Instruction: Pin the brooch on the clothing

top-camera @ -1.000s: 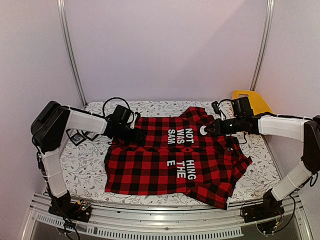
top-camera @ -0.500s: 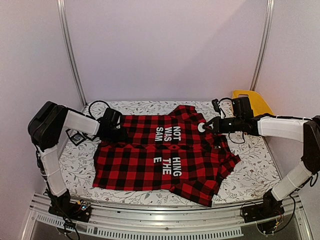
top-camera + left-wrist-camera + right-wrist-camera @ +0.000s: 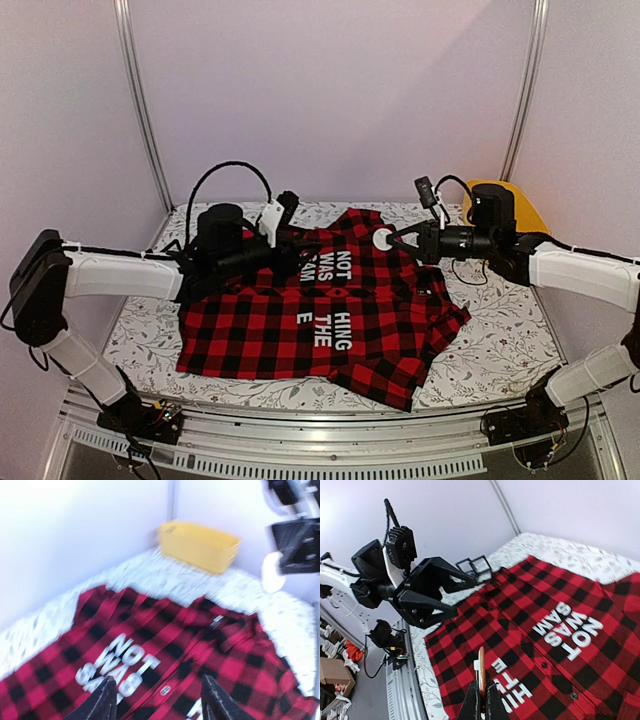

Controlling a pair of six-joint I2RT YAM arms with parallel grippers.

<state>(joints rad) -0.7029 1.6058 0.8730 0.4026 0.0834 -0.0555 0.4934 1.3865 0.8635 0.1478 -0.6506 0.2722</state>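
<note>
The clothing (image 3: 320, 315), a red-and-black checked shirt with white letters, lies flat on the flowered table (image 3: 500, 350). My right gripper (image 3: 398, 240) hovers over the shirt's far right part, shut on the brooch (image 3: 382, 238), a small white disc. In the right wrist view the brooch (image 3: 481, 672) stands edge-on between the fingers above the clothing (image 3: 545, 625). My left gripper (image 3: 297, 252) hangs open over the shirt's far left part with nothing in it. In the left wrist view its fingers (image 3: 102, 705) straddle the lettering on the clothing (image 3: 165, 645), and the brooch (image 3: 272, 570) shows at upper right.
A yellow bin (image 3: 512, 205) stands at the back right corner, also in the left wrist view as the bin (image 3: 200, 545). Black wire frames (image 3: 476, 565) lie at the table's left side. Cables loop over both wrists. A metal rail (image 3: 320, 455) runs along the near edge.
The shirt slid left with the left gripper. That gripper then let go, rose and swung right over the shirt. The right gripper carried the brooch left and up.
</note>
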